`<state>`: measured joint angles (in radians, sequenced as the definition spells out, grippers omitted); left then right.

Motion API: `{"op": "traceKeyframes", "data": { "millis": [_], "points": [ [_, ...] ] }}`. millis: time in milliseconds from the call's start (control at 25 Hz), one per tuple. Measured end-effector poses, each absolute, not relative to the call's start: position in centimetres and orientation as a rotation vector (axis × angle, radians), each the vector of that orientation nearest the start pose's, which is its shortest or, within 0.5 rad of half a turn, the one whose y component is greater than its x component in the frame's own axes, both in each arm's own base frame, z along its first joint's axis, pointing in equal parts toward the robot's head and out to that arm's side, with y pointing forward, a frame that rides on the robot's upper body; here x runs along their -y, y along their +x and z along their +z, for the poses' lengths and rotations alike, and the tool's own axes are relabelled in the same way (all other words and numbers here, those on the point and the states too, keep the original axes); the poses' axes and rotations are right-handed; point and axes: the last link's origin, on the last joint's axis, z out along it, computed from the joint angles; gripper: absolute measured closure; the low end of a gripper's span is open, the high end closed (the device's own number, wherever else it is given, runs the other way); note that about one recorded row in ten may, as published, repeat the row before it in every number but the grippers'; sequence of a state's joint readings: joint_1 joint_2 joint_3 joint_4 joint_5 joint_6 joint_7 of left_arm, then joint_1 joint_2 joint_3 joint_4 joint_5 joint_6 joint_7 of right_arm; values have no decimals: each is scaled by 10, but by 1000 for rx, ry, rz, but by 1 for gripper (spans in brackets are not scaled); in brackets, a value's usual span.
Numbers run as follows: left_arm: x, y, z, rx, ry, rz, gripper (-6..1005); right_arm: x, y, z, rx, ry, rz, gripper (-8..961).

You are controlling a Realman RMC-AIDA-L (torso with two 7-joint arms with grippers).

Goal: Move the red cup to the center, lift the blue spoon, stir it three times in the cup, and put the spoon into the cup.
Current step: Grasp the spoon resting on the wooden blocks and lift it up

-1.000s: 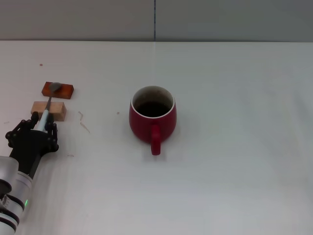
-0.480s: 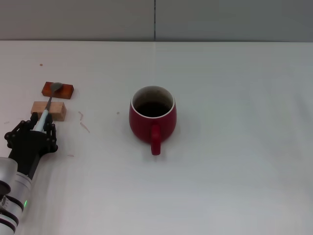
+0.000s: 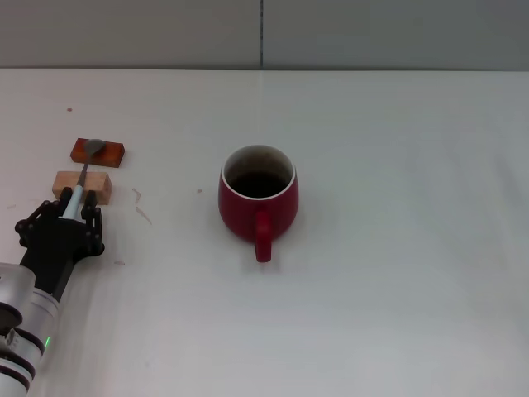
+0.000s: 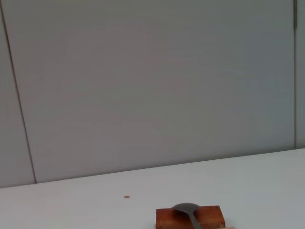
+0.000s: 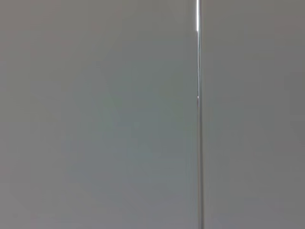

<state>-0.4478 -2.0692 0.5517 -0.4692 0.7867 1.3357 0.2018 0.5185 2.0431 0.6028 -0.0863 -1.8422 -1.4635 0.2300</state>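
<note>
Left gripper (image 3: pixel 73 213) sits low on the worktop (image 3: pixel 397 248), fingers either side of the blue spoon (image 3: pixel 81 183) handle end. Cannot tell whether it's actually clamped on the handle or just straddling it.

Spoon runs straight ahead from the gripper: pale handle over a tan wood block (image 3: pixel 83 186) just beyond the fingertips, grey bowl resting on a red-brown block (image 3: pixel 97 152) one step further out. Left wrist view shows that bowl (image 4: pixel 187 210) on top of the red-brown block (image 4: pixel 190 218), wall behind. So the spoon is propped on both blocks, off the worktop.

Red cup (image 3: pixel 258 200) is well off to the gripper's right, upright, handle pointing back toward the robot, dark inside. Open worktop between gripper and cup; only a few small scuff marks (image 3: pixel 142 207) close to the tan block.

Right gripper not visible; its wrist view shows only wall.
</note>
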Motion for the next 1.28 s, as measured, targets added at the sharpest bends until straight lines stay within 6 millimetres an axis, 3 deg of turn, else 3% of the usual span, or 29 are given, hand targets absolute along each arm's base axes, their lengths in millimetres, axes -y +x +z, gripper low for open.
{"op": "traceKeyframes", "data": {
  "millis": [1280],
  "points": [
    [-248,-349,-69,623,-1659,-415,827,-335,337,74,-296,-1345,774,394]
  ]
}}
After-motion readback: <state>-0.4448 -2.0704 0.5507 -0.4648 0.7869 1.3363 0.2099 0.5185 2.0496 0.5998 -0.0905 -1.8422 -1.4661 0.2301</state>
